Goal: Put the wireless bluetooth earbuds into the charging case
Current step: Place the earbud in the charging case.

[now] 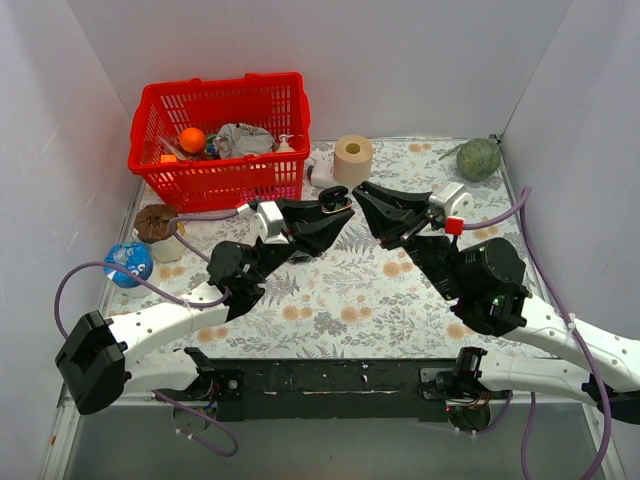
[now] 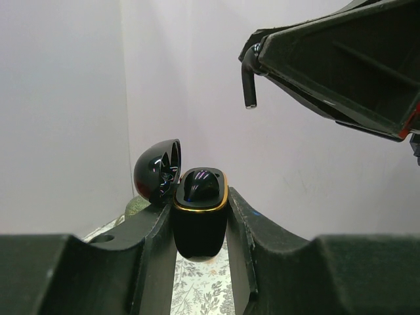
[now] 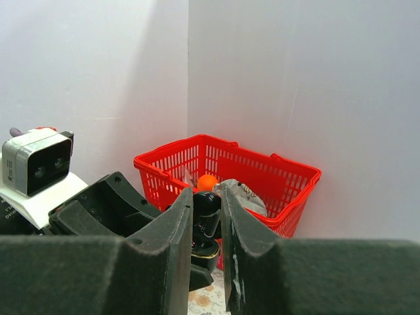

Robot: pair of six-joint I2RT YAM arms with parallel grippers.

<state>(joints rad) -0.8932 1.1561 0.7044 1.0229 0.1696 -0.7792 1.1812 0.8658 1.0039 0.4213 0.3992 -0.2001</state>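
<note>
My left gripper (image 2: 201,220) is shut on the charging case (image 2: 199,230), a small black case with a gold rim. Its lid (image 2: 157,172) is open to the left and one black earbud (image 2: 200,186) sits in it. My right gripper (image 3: 207,213) is shut on another black earbud (image 3: 208,202), whose short stem (image 2: 249,82) hangs from the fingertips above and right of the case. In the right wrist view the case (image 3: 210,252) sits just beyond and below that earbud. In the top view the left gripper (image 1: 330,212) and right gripper (image 1: 362,197) meet tip to tip above the mat.
A red basket (image 1: 218,140) with an orange ball and other items stands at the back left. A roll of toilet paper (image 1: 352,158) and a green lumpy object (image 1: 478,158) lie at the back. A brown object (image 1: 156,223) and a blue ball (image 1: 128,262) lie at the left.
</note>
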